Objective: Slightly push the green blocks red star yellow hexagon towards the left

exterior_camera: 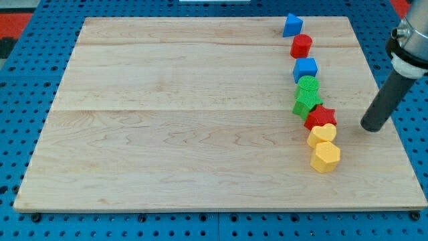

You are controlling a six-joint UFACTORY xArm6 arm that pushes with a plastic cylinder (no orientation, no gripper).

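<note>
While the blocks stand in a wavy column down the right part of the wooden desk point(167, 134), my tip point(371, 127) rests on the board to the right of that column, level with the red star point(321, 116) and apart from it, with bare wood between the two. The rod point(388, 97) rises from the tip, slanting up toward the right into a pale collar at the view's right edge. There is no grasping tool on this arm, only the rod, so nothing is open, closed or holding anything. From far to near the column runs: a blue triangular block point(291, 25) at the far edge, a red block point(301, 45) whose shape looks round, a blue block point(305, 69), then two green blocks, a rounded one point(308, 85) and a ridged one point(306, 103) touching just nearer. The red star touches the ridged green block on its near right side. A yellow heart-shaped block point(322, 134) sits against the star's near side, and the yellow hexagon point(326, 157) touches it nearest of all. The desk's left and middle carry no blocks, and a blue pegboard point(27, 80) surrounds it
</note>
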